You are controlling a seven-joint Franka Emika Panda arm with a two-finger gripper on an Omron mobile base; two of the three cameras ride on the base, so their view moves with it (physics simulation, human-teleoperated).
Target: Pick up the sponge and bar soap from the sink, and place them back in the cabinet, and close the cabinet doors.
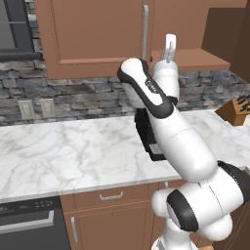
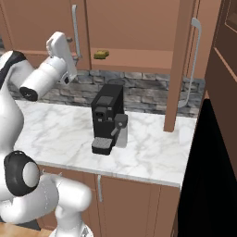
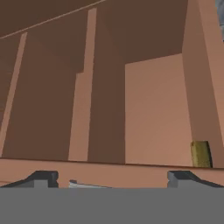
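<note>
From my station, the nearest thing ahead of the base is the marble counter (image 2: 60, 134), with brown base cabinets under its front edge. I'll use the black coffee machine (image 2: 107, 118) standing on that counter as my landmark. In the left base view the same machine (image 1: 146, 139) is mostly hidden behind the white arm.

The arm reaches up past the coffee machine, to its left in the right base view, and ends at the gripper (image 2: 74, 58), which sits just in front of the open cabinet (image 2: 134, 58) above the machine. In the hand view I see the gripper (image 3: 113, 177) with its two dark tips set far apart and nothing between them, so the tool is wide open and empty.

Above and behind the coffee machine, the sponge (image 2: 102, 54) lies on the cabinet's bottom board, a little to the right of the gripper and apart from it. In the hand view the sponge (image 3: 201, 154) shows at the right side of the cabinet's interior, beyond the right finger tip.

One of the cabinet doors (image 2: 178, 65) stands swung out to the right of the coffee machine, edge-on to the camera, with its silver bar handle (image 2: 193, 60) beside it. The other door's handle (image 2: 74, 28) is up to the left of the machine, just above the gripper.

Farther right of the machine in the left base view, a knife block (image 1: 237, 111) rests on the counter against the stone backsplash (image 1: 63, 97). I cannot see the bar soap or the sink from here.
</note>
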